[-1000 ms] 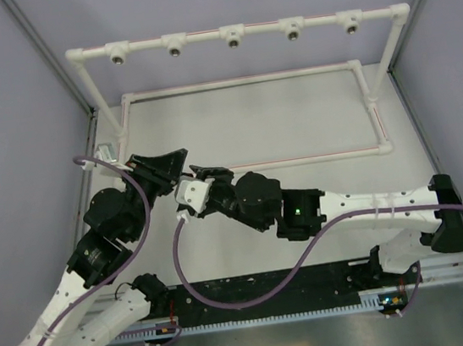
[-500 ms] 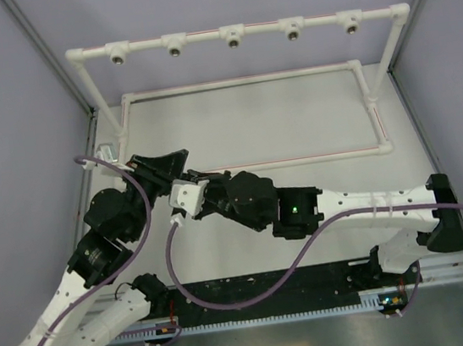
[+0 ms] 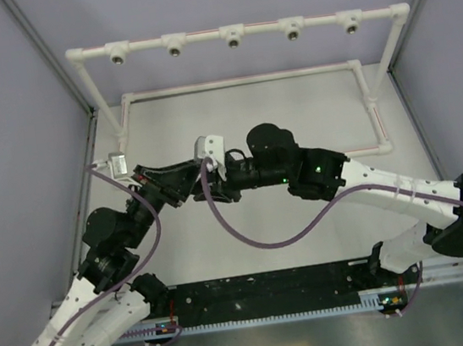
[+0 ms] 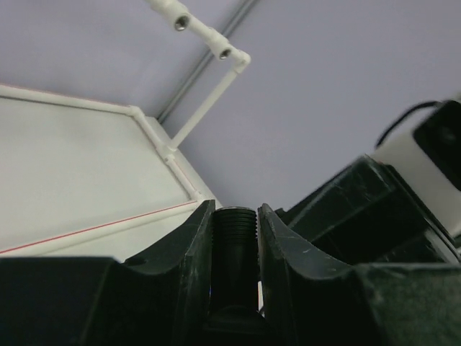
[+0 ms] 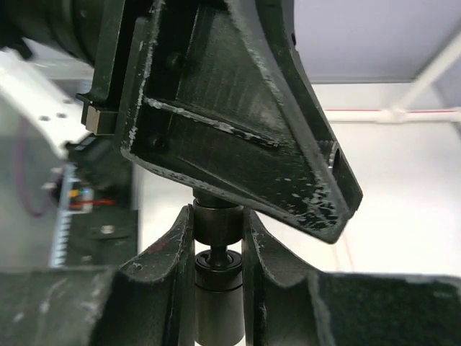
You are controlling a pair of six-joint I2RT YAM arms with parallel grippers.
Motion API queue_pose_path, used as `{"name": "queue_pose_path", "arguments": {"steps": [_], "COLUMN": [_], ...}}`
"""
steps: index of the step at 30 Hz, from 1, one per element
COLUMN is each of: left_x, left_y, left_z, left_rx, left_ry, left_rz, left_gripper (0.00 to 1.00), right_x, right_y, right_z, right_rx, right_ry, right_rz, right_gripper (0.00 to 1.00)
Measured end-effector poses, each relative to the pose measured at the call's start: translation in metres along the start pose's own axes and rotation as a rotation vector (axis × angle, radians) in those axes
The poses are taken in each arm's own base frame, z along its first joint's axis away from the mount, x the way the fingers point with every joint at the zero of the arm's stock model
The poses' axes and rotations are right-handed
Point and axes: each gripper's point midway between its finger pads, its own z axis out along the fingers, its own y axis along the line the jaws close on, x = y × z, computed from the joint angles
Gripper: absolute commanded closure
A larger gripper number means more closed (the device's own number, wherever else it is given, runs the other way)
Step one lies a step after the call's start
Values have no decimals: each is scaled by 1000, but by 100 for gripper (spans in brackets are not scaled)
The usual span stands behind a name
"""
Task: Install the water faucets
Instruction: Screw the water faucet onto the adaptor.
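My left gripper (image 3: 183, 182) and right gripper (image 3: 202, 189) meet tip to tip over the table's left middle. In the left wrist view my left gripper (image 4: 235, 210) is shut on a black water faucet (image 4: 235, 241), whose threaded end shows between the fingers. In the right wrist view my right gripper (image 5: 218, 214) is shut on a short black cylinder of a faucet (image 5: 217, 288). A thin neck joins it to a black collar (image 5: 217, 220) that goes up under the left gripper's finger (image 5: 238, 144). I cannot tell whether this is one piece or two joined.
The white pipe frame stands at the back, its top rail (image 3: 232, 32) carrying several metal-ringed sockets. Its floor rectangle (image 3: 245, 80) lies on the table; a corner of it shows in the left wrist view (image 4: 167, 153). Purple cables loop from both wrists.
My right arm has shifted a little and its wrist has rolled over. My left gripper has shifted right. The two grippers now meet on the faucet.
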Motion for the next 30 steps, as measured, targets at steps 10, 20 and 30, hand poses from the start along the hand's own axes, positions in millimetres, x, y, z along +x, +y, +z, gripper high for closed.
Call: {"name": "queue_pose_path", "arguments": {"steps": [10, 20, 30], "left_x": [28, 33, -23], "left_y": [-67, -77, -37], "left_z": [1, -15, 8], "left_rx": [437, 476, 35], "left_ry": [138, 185, 26], "left_rz": [30, 15, -66], "left_gripper": [100, 100, 100], "right_x": [-9, -20, -23], "right_y": [26, 17, -21], "right_z": [-42, -61, -54], "right_rx": [-429, -371, 54], "right_ry": [-131, -242, -239], "right_rz": [470, 374, 88], "right_gripper": [100, 47, 46]}}
